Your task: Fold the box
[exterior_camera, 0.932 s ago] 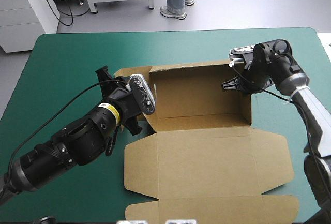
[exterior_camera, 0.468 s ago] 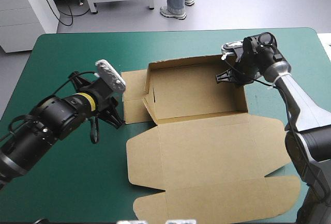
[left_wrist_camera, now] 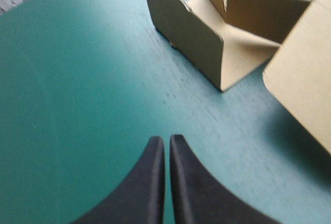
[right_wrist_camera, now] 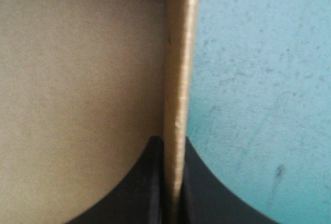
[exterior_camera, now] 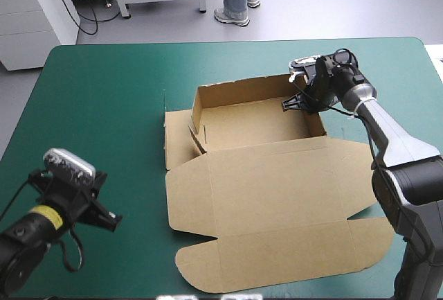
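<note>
Box: brown board, mid-table. Tray walls are raised on the far side, lid lies flat toward the near edge, and the left flap is untucked and partly upright.

Handling, as judged: light and stiff, bends only at creases, likely to slide on the cover. Best taken by a thin wall edge, or by a flap near its crease.

Right gripper: fingers clamped on a tray wall at the far right corner.

Left gripper: fingers together, empty, over bare cover, well apart from the flap.
</note>
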Available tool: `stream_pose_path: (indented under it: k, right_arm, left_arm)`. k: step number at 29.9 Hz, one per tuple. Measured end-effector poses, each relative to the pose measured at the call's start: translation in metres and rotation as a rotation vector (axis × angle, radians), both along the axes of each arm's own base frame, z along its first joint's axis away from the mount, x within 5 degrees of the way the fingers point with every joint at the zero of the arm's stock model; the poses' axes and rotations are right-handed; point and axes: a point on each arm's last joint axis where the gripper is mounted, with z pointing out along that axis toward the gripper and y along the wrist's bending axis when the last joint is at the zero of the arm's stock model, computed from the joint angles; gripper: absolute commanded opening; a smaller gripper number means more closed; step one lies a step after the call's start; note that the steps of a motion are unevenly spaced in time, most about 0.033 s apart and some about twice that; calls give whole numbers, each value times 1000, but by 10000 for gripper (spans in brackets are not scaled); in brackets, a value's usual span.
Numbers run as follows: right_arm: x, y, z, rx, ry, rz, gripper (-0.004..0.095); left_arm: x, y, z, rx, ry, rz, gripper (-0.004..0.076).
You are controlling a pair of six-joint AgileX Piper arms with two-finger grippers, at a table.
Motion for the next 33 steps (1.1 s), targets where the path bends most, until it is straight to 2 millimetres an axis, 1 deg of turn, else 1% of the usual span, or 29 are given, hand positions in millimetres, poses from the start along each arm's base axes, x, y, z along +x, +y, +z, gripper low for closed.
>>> stream_pose_path:
  k: [2, 4, 8, 10, 13, 15, 18, 20, 22, 26, 29, 33]
  right_arm:
    - [0, 3, 0, -12, -6, 11, -16]
    - [-1, 5, 0, -17, -10, 19, -16]
    - [-1, 6, 0, -18, -10, 20, -9]
    - [-1, 6, 0, -18, -10, 20, 29]
    - [-1, 6, 0, -21, -10, 26, 129]
    - [0, 6, -1, -30, -5, 41, 226]
    - [-3, 10, 1, -35, 63, 58, 388]
    - [-3, 13, 11, -26, 77, 62, 480]
    - [0, 16, 29, -11, 32, 65, 518]
    - [-3, 16, 65, 19, -73, 65, 521]
    - [-15, 13, 90, 34, -125, 62, 520]
    - [-31, 8, 116, 49, -180, 62, 520]
  left_arm:
    - [-18, 6, -21, -17, 9, -2, -5]
    - [-32, 10, -34, -44, -6, 1, -6]
    - [-50, 17, -41, -102, -41, 22, -6]
    - [-56, 20, -42, -110, -45, 28, -6]
    - [-59, 21, -49, -108, -24, 34, -6]
    - [-60, 22, -55, -107, -14, 37, -6]
    - [-59, 21, -59, -113, -15, 37, -6]
    - [-59, 21, -59, -114, -17, 37, -6]
    - [-59, 21, -59, -118, -21, 38, -6]
    - [-59, 21, -59, -119, -21, 38, -6]
    - [-60, 22, -60, -113, -7, 41, -6]
    - [-61, 22, -60, -112, 0, 43, -6]
